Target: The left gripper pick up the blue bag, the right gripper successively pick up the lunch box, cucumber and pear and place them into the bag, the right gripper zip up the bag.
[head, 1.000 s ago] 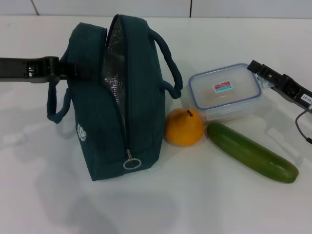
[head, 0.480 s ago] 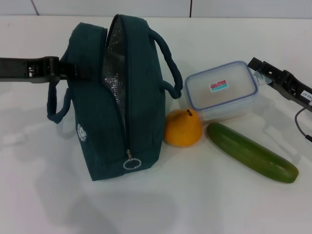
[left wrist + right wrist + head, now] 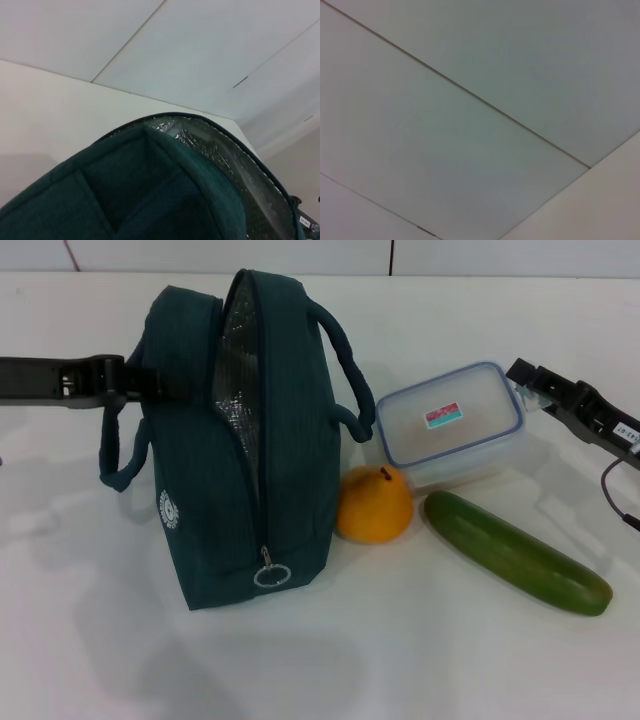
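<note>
Teal blue bag [image 3: 215,480] gripped by left hand [image 3: 128,383], one lunch box [image 3: 452,425] being grasped by right hand [image 3: 535,388], one pear [image 3: 374,504], one cucumber [image 3: 515,551].

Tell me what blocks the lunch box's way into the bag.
The lunch box, with the right gripper closing on it, faces the bag's near handle, which arches beside the open zipper gap; nothing else intervenes.

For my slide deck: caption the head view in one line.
Left gripper holds the upright, unzipped dark teal fabric bag while right gripper closes on the clear blue-rimmed lunch box behind an orange-yellow pear and green cucumber.
</note>
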You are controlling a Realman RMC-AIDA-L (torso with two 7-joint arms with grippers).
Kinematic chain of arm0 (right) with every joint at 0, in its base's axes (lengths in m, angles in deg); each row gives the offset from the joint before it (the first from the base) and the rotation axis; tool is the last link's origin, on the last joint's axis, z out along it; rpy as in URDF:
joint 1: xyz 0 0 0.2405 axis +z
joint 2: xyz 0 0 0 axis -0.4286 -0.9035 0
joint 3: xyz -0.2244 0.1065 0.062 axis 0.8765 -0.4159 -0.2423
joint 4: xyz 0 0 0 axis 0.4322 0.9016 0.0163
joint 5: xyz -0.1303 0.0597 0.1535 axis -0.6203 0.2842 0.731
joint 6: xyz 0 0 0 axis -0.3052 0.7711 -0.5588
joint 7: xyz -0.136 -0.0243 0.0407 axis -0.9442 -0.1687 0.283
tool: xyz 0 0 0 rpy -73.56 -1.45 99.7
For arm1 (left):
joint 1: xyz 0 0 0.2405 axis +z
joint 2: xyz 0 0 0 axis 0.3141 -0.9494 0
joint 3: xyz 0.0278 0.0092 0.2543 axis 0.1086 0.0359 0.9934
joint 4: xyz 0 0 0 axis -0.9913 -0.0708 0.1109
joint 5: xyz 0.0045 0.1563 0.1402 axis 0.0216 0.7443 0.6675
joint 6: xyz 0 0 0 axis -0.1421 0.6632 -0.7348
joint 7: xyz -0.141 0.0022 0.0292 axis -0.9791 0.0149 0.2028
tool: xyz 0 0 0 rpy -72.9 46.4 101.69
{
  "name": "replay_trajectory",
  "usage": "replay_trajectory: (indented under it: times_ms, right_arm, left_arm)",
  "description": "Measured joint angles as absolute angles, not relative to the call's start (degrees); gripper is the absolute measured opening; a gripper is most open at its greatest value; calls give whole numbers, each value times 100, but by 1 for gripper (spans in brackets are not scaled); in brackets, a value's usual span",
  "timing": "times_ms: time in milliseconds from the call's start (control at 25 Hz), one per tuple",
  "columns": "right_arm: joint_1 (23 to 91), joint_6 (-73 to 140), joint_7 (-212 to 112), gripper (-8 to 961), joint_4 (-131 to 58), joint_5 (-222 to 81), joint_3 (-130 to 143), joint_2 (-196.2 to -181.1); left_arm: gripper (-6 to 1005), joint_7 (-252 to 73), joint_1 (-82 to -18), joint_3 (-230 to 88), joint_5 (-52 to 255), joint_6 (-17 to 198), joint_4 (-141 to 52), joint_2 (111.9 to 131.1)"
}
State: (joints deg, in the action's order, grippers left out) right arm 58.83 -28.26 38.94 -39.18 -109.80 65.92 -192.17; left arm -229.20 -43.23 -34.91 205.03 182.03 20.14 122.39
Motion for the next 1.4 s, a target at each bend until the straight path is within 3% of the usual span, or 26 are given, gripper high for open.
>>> replay_trajectory:
  times_ms: [160, 360, 560, 1400]
  right_arm:
    - [5887, -2826, 3903, 408, -3915, -10992, 6594, -19217]
    - [5886, -2827, 3906, 302, -3906, -10982, 6615, -19217]
    - [5887, -2826, 3944, 110, -3902, -10963, 6619, -19216]
    - [5596, -3152, 4574, 100, -3926, -10434, 6535, -19201]
  left_arm:
    - [67, -22917, -4326, -3491, 20503, 18183, 2006, 12236]
    - [68, -22908, -4342, -3499, 20503, 18147, 1946, 12220]
    - [68, -22865, -4346, -3500, 20504, 18139, 1944, 12226]
    - [67, -22798, -4397, -3518, 20441, 18087, 1814, 12181]
